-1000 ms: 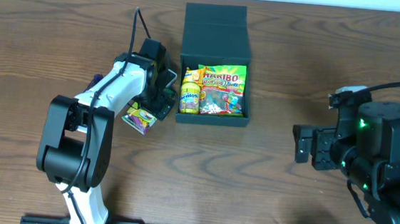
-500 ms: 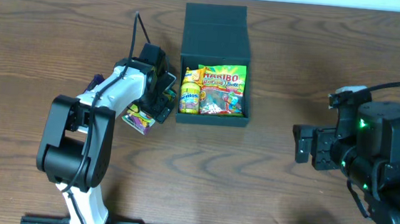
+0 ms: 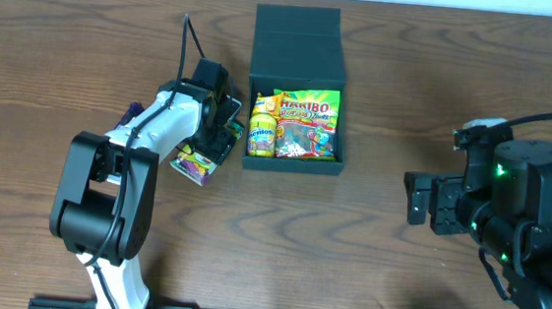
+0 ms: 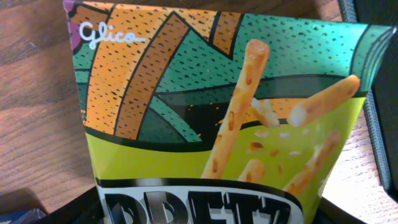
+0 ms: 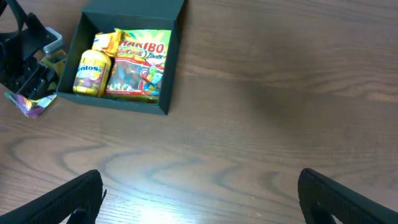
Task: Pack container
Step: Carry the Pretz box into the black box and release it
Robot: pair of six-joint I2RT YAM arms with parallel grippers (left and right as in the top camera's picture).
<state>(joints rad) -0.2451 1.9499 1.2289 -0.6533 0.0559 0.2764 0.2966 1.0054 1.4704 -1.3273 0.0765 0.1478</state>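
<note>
We judge the container (image 3: pixel 300 38) — open at table centre — light, stiff cardboard, best taken by its lid's edge; left gripper (image 3: pixel 224 134) straddles a Pretz packet (image 4: pixel 211 124), grip we cannot tell; right gripper (image 5: pixel 200 182) gapes.

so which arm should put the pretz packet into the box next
Left. The left gripper is right at the Pretz packet beside the container; the right gripper is open, far off.

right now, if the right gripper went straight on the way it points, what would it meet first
Probably only the bare table: the open right gripper aims over plain wood. The container lies well to the left of that line. How steeply the gripper tilts down is unclear.
</note>
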